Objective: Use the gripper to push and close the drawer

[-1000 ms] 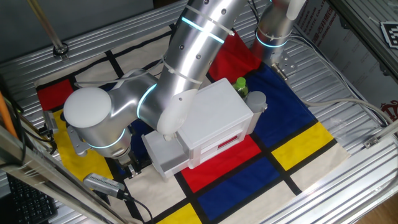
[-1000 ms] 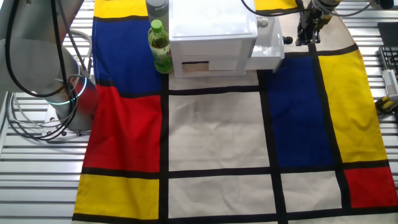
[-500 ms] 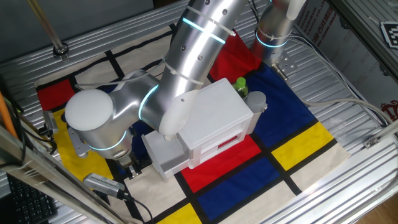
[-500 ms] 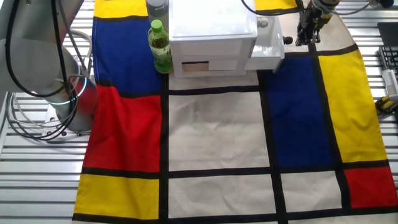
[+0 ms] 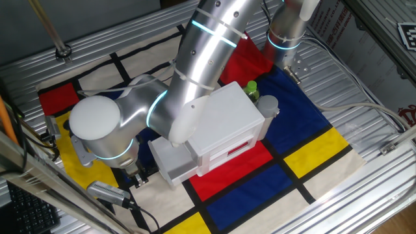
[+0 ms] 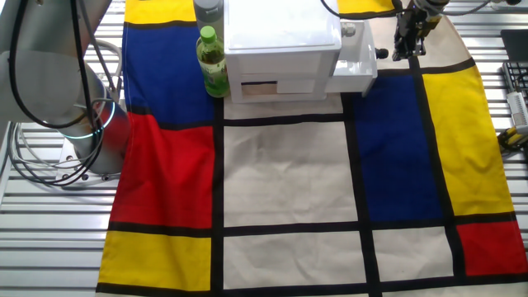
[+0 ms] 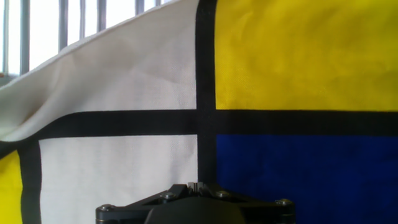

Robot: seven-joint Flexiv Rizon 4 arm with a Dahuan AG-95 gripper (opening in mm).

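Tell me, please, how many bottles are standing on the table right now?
1 for certain: a green bottle beside the white cabinet. A grey cap behind it may be a second one.

Robot lab; slatted aluminium table; second arm base

The pale grey-white drawer juts out open from its cabinet's side. Its small dark knob faces outward. It rests level on the surface.
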